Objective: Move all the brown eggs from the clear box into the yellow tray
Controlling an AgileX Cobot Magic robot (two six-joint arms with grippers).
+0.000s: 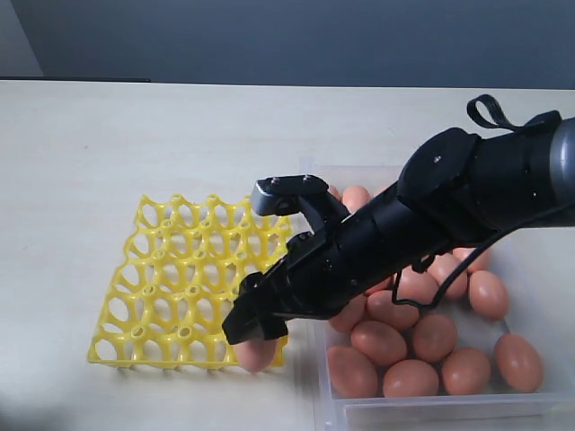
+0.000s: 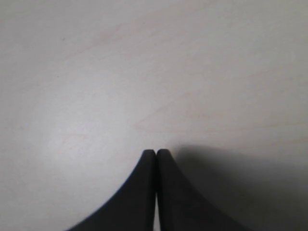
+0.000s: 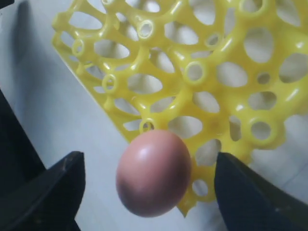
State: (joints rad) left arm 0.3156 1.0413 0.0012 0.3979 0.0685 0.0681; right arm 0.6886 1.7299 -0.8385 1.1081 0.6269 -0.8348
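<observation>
My right gripper (image 3: 149, 169) stands wide open, a jaw clear on each side of the brown egg (image 3: 153, 172) at the corner of the yellow tray (image 1: 135, 262) nearest the clear box (image 1: 449, 409).

Pale beige tabletop (image 1: 108, 135), faint grain; dark grey-blue wall (image 1: 269, 36) behind far edge
</observation>
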